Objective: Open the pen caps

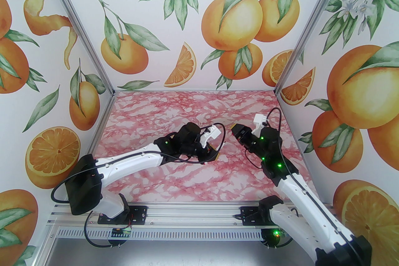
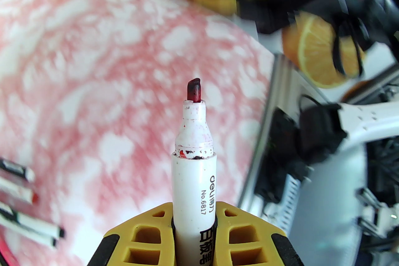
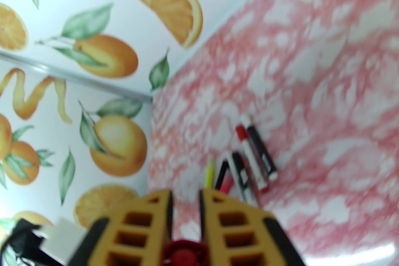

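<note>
Left claw (image 2: pixel 194 208) clenched on white marker (image 2: pixel 193 171), barrel poking out past the fingers. Bare red tip (image 2: pixel 194 90) exposed, ink smeared on the collar. Right claw (image 3: pixel 185 196) clamped on red cap (image 3: pixel 184 253), seated deep between the yellow fingers, apart from the marker. Claws face each other, near, above the pink marbled worktop (image 1: pixel 193 183). More pens (image 3: pixel 249 162) lie clustered on the worktop; blurred.

You are in a lab test cell: orange-fruit printed wall panels (image 1: pixel 174 49), aluminium frame posts (image 1: pixel 77 21), pink marble-patterned tabletop (image 1: pixel 187 105), slotted aluminium mounting rail (image 1: pixel 193 215).
</note>
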Controlling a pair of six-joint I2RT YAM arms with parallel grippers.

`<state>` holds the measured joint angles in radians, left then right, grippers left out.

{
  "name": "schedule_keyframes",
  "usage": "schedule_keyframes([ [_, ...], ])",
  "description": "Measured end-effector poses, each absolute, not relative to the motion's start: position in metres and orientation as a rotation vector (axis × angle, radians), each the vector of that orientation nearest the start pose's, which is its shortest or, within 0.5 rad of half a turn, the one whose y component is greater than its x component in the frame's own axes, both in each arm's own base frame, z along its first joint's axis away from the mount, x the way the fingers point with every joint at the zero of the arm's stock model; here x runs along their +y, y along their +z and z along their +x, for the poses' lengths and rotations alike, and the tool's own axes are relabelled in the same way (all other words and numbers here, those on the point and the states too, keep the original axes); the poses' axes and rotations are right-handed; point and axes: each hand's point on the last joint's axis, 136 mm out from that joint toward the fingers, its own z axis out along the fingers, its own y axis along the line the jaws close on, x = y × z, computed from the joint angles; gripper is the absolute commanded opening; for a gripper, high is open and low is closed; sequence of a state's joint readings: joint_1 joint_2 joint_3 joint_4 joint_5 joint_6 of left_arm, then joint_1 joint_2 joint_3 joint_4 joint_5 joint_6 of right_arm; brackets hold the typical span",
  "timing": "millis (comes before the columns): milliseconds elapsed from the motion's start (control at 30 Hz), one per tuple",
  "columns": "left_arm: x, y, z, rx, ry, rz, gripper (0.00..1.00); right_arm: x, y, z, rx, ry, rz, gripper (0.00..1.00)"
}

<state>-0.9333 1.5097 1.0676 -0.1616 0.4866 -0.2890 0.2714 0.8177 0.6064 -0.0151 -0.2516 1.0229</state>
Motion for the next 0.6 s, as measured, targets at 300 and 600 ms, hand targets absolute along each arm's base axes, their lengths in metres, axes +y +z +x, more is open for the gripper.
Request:
schedule_keyframes([
  [300, -0.386, 0.201, 0.195, 2.14, -1.207, 0.988, 0.04, 0.129, 0.261, 0.303, 1.901, 1.064, 0.458, 0.16],
  [600, -0.313, 0.237, 0.234, 2.067, -1.034, 0.691, 0.04, 0.136, 0.201, 0.291, 2.221, 0.763, 0.299, 0.17],
])
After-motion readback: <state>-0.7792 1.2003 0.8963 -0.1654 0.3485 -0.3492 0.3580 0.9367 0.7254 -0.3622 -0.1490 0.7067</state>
